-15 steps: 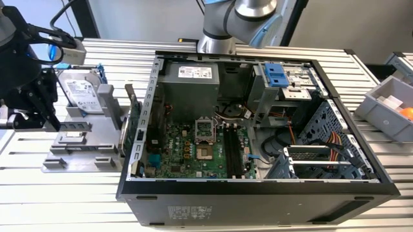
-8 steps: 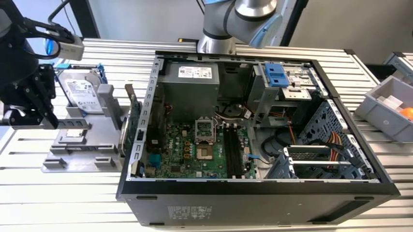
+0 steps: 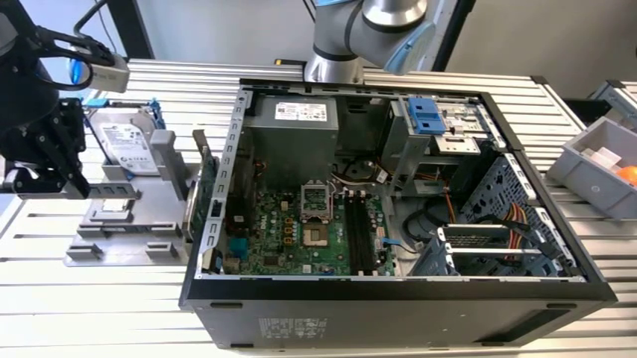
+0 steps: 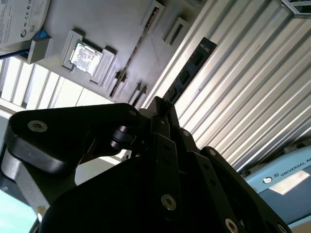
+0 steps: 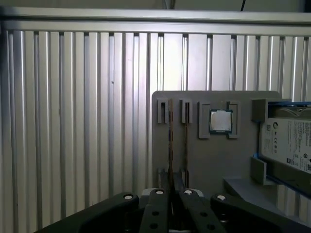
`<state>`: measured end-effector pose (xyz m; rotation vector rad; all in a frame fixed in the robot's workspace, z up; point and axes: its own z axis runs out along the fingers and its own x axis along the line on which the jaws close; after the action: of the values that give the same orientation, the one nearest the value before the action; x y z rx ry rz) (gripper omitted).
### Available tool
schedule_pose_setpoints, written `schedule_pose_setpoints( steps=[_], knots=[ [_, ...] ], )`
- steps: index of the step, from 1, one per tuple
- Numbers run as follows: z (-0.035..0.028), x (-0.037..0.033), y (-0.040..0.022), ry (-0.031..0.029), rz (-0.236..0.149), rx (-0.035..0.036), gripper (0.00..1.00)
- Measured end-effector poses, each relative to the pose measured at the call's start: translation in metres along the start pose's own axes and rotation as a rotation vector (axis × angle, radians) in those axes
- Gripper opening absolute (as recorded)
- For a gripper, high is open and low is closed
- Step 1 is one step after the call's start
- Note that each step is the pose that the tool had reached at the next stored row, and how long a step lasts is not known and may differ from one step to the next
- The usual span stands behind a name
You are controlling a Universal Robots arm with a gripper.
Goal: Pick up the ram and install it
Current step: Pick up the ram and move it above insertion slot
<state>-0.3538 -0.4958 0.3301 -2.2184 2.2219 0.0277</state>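
The gripper [image 4: 161, 105] is clenched on the ram [image 4: 188, 70]. In the second wrist view the ram juts straight out past the fingertips (a row of dark chips along it). There it shows against the ribbed table [image 4: 252, 87], just beside the edge of the grey tray [image 4: 116, 29]. In the first wrist view it is edge-on, a thin line rising from between the fingers [image 5: 156, 208] in front of the tray. The processor [image 5: 220, 121] sits in its tray pocket. In the exterior view the gripper hangs at the exterior view's left, apart from the open case [image 3: 398, 313].
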Motion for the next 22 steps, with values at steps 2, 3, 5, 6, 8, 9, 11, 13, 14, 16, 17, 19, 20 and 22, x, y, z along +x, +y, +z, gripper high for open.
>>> schedule_pose_setpoints(
  steps=[2, 3, 5, 6, 8, 9, 11, 13, 14, 16, 17, 19, 20, 22],
  knots=[
    [-0.0011, 0.0, 0.0, 0.0004, 0.0, -0.0019, 0.0],
    [-0.0019, 0.0, 0.0001, 0.0002, 0.001, -0.0029, 0.0],
    [-0.0035, 0.0, 0.0, -0.0001, 0.001, -0.0056, 0.0],
    [-0.0045, -0.0001, 0.0001, 0.0, 0.001, -0.0067, 0.0],
    [-0.007, -0.0001, 0.0001, 0.0, 0.001, -0.0084, 0.0],
    [-0.0084, -0.0001, 0.0001, -0.0002, 0.001, -0.0084, 0.0],
    [-0.0112, -0.0001, 0.0001, -0.0001, 0.001, -0.0086, 0.0],
    [-0.0137, -0.0002, 0.0002, -0.0001, 0.001, -0.0086, 0.0],
    [-0.0149, -0.0002, 0.0002, 0.0, 0.001, -0.0087, 0.0],
    [-0.0169, -0.0002, 0.0002, 0.0, 0.001, -0.0086, 0.0],
    [-0.0176, -0.0003, 0.0002, -0.0001, 0.001, -0.0086, 0.0],
    [-0.0191, -0.0007, 0.0002, -0.0001, 0.001, -0.0086, 0.0],
    [-0.0199, -0.001, 0.0002, -0.0001, 0.0, -0.0086, 0.0],
    [-0.0212, -0.0016, 0.0002, -0.0002, 0.0, -0.0084, 0.0]
  ],
)
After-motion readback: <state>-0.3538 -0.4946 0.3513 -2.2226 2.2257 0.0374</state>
